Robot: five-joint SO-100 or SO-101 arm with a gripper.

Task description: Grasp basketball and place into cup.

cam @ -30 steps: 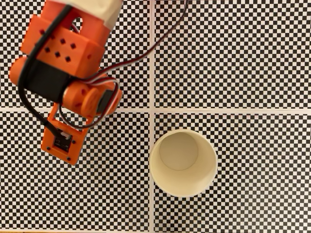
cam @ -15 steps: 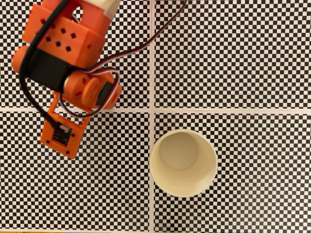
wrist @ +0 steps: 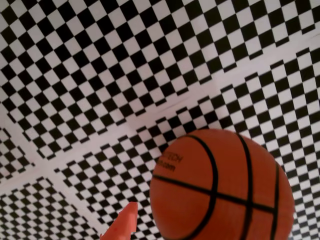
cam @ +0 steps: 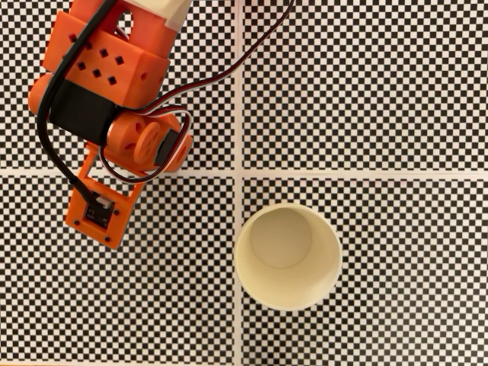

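Observation:
The basketball (wrist: 220,187), orange with black seams, looms large at the lower right of the wrist view, over the checkered surface. One orange fingertip (wrist: 122,226) pokes up just left of it, with a thin gap between them. The other finger is out of frame. In the fixed view the orange arm (cam: 107,84) reaches down from the upper left, and its gripper end (cam: 97,212) covers the ball. The cream paper cup (cam: 287,256) stands upright with its mouth open, to the right of and a little below the gripper end.
A black-and-white checkered mat (cam: 381,91), crossed by pale seam lines, covers the whole table. Black and red cables (cam: 221,84) loop off the arm toward the top edge.
The arm's wrist has shifted slightly up and to the right in the fixed view. The cup has stayed in place.

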